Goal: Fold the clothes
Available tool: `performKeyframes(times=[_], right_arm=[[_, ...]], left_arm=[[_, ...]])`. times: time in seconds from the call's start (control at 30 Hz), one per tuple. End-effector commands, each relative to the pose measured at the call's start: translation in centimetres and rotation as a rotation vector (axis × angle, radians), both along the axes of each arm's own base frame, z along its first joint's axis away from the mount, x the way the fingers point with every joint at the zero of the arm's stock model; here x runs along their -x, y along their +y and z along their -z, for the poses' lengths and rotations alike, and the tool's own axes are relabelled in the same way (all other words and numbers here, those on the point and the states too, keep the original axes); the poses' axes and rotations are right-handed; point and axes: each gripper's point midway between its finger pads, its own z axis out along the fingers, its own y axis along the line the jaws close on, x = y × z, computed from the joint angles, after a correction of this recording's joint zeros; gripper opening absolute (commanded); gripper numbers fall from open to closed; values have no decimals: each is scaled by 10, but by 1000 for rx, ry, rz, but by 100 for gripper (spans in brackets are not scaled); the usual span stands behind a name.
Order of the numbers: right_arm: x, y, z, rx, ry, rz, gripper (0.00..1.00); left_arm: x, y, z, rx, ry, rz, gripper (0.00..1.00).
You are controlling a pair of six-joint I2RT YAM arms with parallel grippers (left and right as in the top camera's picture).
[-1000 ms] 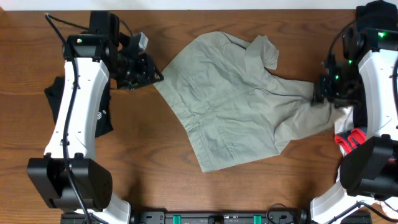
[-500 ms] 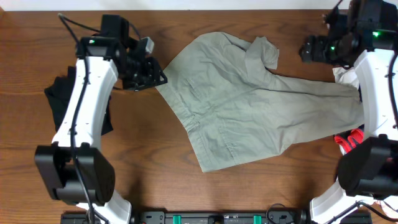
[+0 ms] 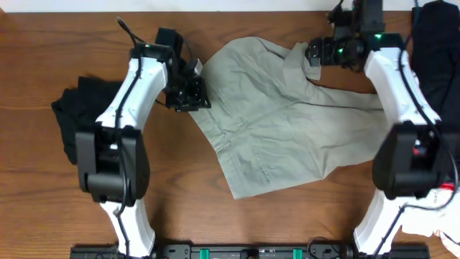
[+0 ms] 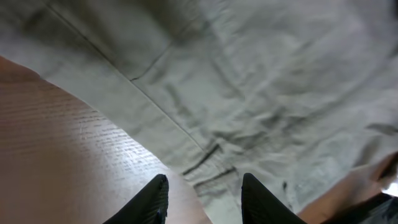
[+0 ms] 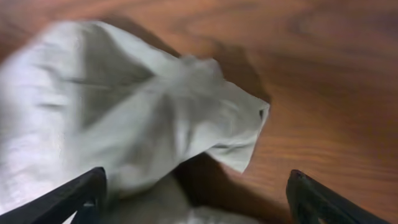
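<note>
The khaki-green shorts lie spread and wrinkled across the middle of the wooden table, one leg stretched right. My left gripper is open at the shorts' left edge; in the left wrist view its fingers straddle the fabric hem and bare wood. My right gripper is open wide above the bunched-up corner at the shorts' top; the right wrist view shows that raised fold between the fingers, not gripped. A black garment lies at the left.
Another black garment lies at the far right top corner. A bit of red fabric peeks out at the right edge. The table's front rail runs along the bottom.
My left gripper has moved right onto the shorts' left edge. My right gripper has let go of the right leg, and swung up and left to the bunched top corner.
</note>
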Motion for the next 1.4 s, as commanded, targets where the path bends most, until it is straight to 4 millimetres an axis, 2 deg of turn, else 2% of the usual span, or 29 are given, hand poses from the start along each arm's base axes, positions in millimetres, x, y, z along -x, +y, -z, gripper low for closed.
performKeyframes(times=[0.0, 0.2, 0.37, 0.47, 0.53, 0.57, 0.6, 0.63, 0.67, 0.73, 0.83, 1.0, 1.1, 1.17, 1.2, 1.27, 1.37], right_arm=[[-11, -15, 38, 48, 41, 64, 89], [-25, -13, 78, 68, 35, 7, 87], [-23, -1, 108, 61, 65, -54, 89], [-19, 4, 126, 56, 96, -65, 82], [-18, 6, 135, 56, 110, -69, 70], [-17, 6, 138, 57, 114, -69, 60], [-18, 5, 138, 59, 112, -68, 42], [-19, 3, 138, 73, 109, -60, 17], [-20, -2, 136, 94, 104, -46, 1], [-25, -14, 128, 138, 88, -10, 1], [-38, -50, 97, 264, 28, 89, 1], [-55, -125, 3, 448, -138, 360, 1], [-55, -159, -44, 497, -229, 469, 1], [-48, -185, -62, 504, -256, 579, 14], [-44, -195, -63, 498, -254, 619, 24], [-36, -209, -57, 486, -219, 653, 41], [-23, -215, -40, 452, -137, 633, 65]], left_arm=[[4, 4, 21, -24, 53, 5, 39], [5, 5, 28, -27, 68, 5, 39], [5, 5, 28, -26, 69, 5, 39], [4, 4, 28, -26, 65, 5, 40], [2, 4, 28, -26, 57, 5, 46], [1, 4, 28, -25, 54, 5, 48], [0, 4, 28, -25, 49, 5, 50], [-1, 4, 28, -24, 44, 5, 50], [-2, 4, 28, -25, 38, 5, 50], [-4, 6, 29, -36, 29, 4, 50], [-5, 6, 29, -36, 26, 5, 50], [-5, 6, 29, -36, 26, 5, 49], [-5, 6, 29, -36, 27, 4, 49], [-5, 6, 29, -36, 27, 4, 50], [-5, 6, 29, -36, 27, 4, 49], [-4, 6, 29, -37, 30, 4, 50], [-4, 6, 29, -37, 30, 4, 50]])
